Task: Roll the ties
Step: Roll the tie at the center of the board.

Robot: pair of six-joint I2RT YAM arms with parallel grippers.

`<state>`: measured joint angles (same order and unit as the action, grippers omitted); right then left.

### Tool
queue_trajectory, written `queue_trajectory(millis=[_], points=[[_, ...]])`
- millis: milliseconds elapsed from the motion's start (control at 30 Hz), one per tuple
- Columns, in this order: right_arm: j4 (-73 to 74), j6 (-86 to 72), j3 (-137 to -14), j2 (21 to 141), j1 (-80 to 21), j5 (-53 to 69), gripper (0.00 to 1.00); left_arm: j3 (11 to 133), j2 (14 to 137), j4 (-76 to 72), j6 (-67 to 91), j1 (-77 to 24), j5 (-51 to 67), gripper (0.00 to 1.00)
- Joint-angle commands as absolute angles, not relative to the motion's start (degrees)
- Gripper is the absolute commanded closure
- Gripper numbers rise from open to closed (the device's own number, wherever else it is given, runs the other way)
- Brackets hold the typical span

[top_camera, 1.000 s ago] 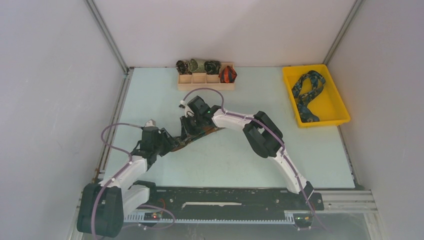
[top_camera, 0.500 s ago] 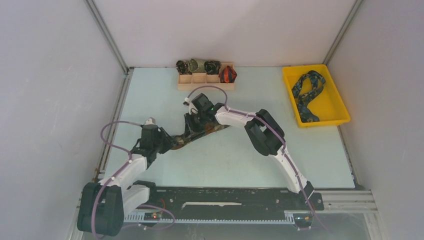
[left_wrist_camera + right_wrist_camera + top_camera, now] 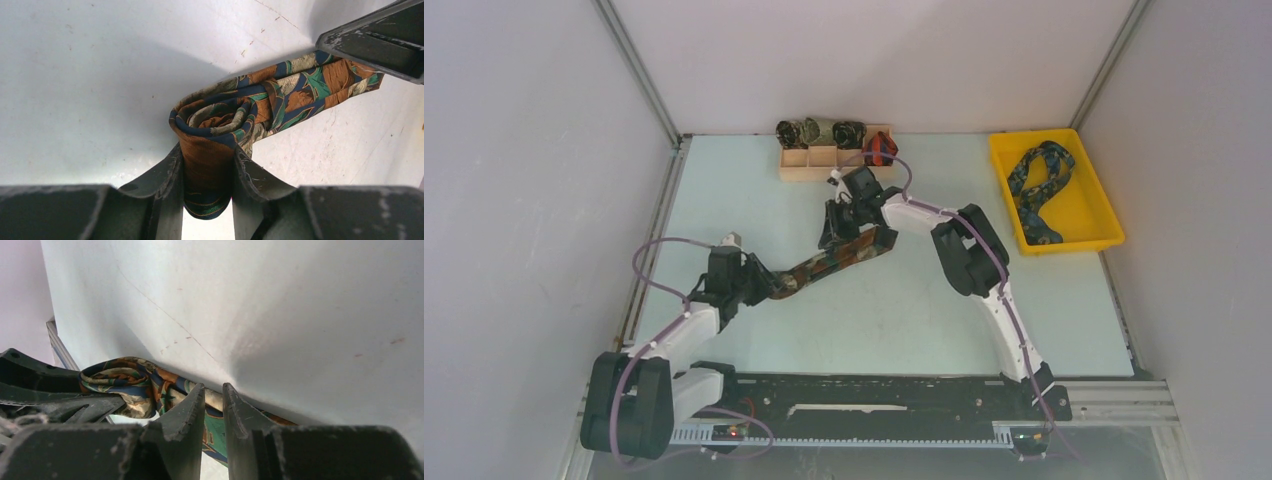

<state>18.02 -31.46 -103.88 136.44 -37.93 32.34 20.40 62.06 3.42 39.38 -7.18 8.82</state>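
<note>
One brown-orange-green tie (image 3: pixel 824 262) stretches low over the counter (image 3: pixel 904 310), its long axis running diagonally from near-left to far-right, with the left gripper (image 3: pixel 207 165) clamped on its rolled near-left end and the right gripper (image 3: pixel 214 390) pinched narrowly on the flat strip toward the far-right end.

Your right gripper (image 3: pixel 834 232) now sits farther from the left gripper (image 3: pixel 754 282) than a second ago, having swung out toward the wooden organizer (image 3: pixel 809 172). The brown-orange-green tie (image 3: pixel 819 265), bunched between them before, now runs as a long straight band, and your left jaws have narrowed onto its rolled end.
</note>
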Motion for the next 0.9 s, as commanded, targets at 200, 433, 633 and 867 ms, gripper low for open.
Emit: queue_trajectory(millis=[200,433,633,867], points=[[13.5,-32.6,-88.2,129.6,-37.6,28.0,0.77,22.5,66.1,2.4,37.1,-10.8,13.5,0.82],[12.8,-34.3,-75.3,120.9,-37.2,21.5,0.78,22.6,65.4,2.5,37.3,-12.7,14.7,0.84],[12.1,-33.3,-73.1,115.0,-37.5,18.9,0.78,24.5,64.7,5.5,36.1,-14.5,12.7,0.84],[11.3,-31.7,-75.7,110.4,-39.9,20.5,0.78,31.2,65.8,15.0,33.6,-17.9,6.0,0.85]])
